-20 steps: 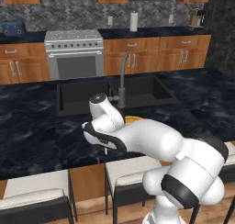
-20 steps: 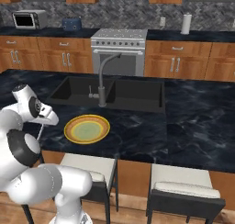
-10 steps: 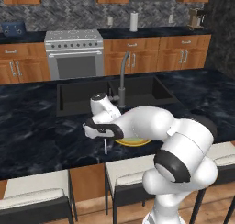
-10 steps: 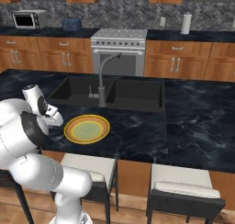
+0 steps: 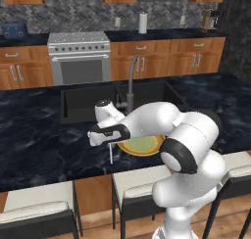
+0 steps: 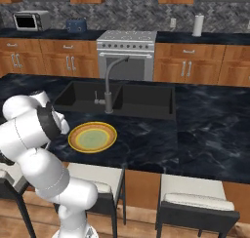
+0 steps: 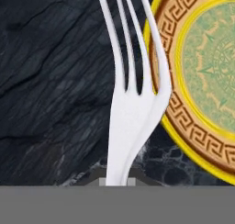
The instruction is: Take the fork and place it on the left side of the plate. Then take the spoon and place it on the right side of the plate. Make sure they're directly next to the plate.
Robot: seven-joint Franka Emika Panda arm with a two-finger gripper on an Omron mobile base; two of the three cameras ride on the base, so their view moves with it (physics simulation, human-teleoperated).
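My gripper (image 5: 111,143) is shut on the fork (image 5: 111,154), which is held level just above the dark counter, close to the left side of the plate (image 5: 141,146). In the hand view the silver-white fork (image 7: 133,99) rises from between my gripper (image 7: 118,181) jaws, its tines beside and slightly over the yellow rim of the plate (image 7: 202,85). The plate (image 6: 93,137), with orange ring and pale green centre, lies near the counter's front edge, and my arm hides the hand in the right base view. The spoon is out of view.
A black sink (image 5: 93,103) with a grey faucet (image 5: 130,83) sits just behind the plate. Stools (image 5: 142,184) stand under the counter's front edge. Stove (image 5: 79,61) and wooden cabinets line the far wall.
The hand has turned a little with the fork, which is now beside the plate's left edge. The elbow has swung up and right. The plate has not moved.
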